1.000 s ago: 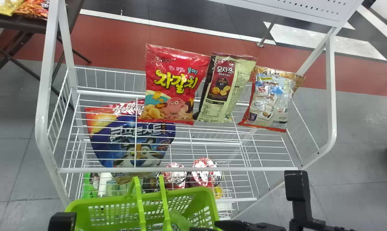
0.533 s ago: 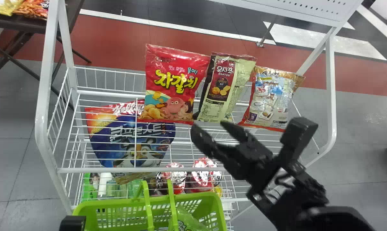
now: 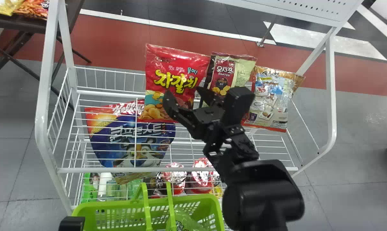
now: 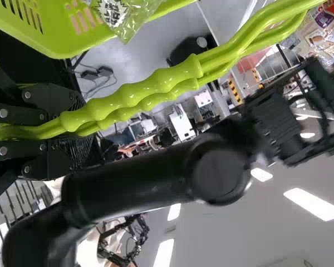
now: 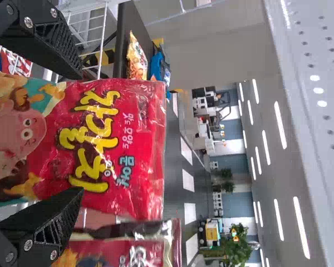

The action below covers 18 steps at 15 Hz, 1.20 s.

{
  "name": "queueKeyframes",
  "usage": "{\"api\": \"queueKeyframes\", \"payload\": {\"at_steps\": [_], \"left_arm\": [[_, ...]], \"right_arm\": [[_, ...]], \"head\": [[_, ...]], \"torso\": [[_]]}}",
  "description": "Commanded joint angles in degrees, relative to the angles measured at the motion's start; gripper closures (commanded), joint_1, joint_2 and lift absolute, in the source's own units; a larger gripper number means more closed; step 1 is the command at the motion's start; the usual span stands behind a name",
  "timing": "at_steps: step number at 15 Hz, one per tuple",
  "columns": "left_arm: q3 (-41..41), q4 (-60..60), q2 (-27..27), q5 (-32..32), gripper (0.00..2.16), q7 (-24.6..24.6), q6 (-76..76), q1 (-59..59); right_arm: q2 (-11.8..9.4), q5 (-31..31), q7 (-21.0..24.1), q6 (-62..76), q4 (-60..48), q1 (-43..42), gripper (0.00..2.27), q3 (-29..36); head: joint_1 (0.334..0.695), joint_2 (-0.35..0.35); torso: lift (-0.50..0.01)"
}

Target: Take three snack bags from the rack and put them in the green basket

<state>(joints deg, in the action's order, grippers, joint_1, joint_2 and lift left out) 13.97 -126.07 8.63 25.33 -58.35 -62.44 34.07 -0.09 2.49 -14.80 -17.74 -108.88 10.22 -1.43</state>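
Note:
My right gripper is over the rack, open in front of the red snack bag. Seen from the right wrist, the gripper has its fingers apart, with the red bag behind and between them. Beside it stand a maroon-and-cream bag, partly covered by the gripper, and an orange-and-white bag. At the bottom edge is my left gripper, near the green basket. In the left wrist view my left gripper is closed around the basket's handles.
A blue cereal bag lies lower in the rack, with red-lidded cups below. White side posts frame the rack. A green see-through bag lies in the basket. A dark table with snacks stands at far left.
The right arm has come in from the lower right and moved up and left to the red bag. The basket and left gripper have shifted slightly right and down.

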Motion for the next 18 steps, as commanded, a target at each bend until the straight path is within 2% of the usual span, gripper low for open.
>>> {"api": "queueKeyframes", "payload": {"at_steps": [1, 2, 3, 4, 5, 7, 11, 14, 18], "left_arm": [[-0.26, 0.21, 0.25, 0.33, 1.17, -0.01, -0.10, -0.24], [-0.34, 0.47, 0.33, 0.59, 1.17, -0.10, -0.10, -0.50], [-0.43, 0.56, 0.33, 0.68, 1.17, -0.10, -0.10, -0.67], [-0.34, 0.65, 0.33, 0.68, 1.17, -0.10, -0.10, -0.76], [-0.34, 0.65, 0.33, 0.68, 1.17, -0.10, -0.28, -0.94], [-0.34, 0.56, 0.42, 0.68, 1.17, -0.01, -0.45, -1.03], [-0.34, 0.21, 0.42, 0.68, 1.17, -0.01, -0.45, -0.67], [-0.43, -0.23, 0.51, 0.68, 1.17, -0.10, -0.28, -0.24], [-0.61, -0.41, 0.51, 0.42, 1.17, -0.10, -0.28, 0.20]], "right_arm": [[0.14, -1.79, 0.21, 0.03, 5.00, -3.37, 0.21, -1.20], [0.14, -1.87, -0.58, -0.15, 6.14, -4.25, 0.65, -1.38], [0.14, -1.87, -0.94, -0.85, 6.23, -4.42, 1.43, -1.82], [0.14, -1.87, -2.34, -1.20, 6.14, -4.51, 1.83, -1.91], [0.14, -1.87, -3.57, -1.91, 6.05, -4.51, 2.01, -1.99], [0.14, -1.79, -4.01, -2.61, 5.17, -3.81, 2.11, -2.08], [0.14, -0.91, -4.36, -3.14, 2.09, -1.35, 2.13, -1.73], [0.09, -0.73, -4.45, -7.71, -10.39, 5.42, 2.13, -1.29], [-0.70, 0.23, -5.51, -26.34, -32.71, 16.67, 2.13, 4.33]], "head": [[0.695, -0.350], [0.695, -0.350], [0.695, -0.350], [0.695, -0.344], [0.695, -0.335], [0.695, -0.319], [0.695, -0.312], [0.695, -0.322], [0.695, -0.350]], "torso": [[-0.007], [-0.007], [-0.007], [-0.007], [-0.007], [-0.007], [-0.007], [-0.007], [-0.007]]}}
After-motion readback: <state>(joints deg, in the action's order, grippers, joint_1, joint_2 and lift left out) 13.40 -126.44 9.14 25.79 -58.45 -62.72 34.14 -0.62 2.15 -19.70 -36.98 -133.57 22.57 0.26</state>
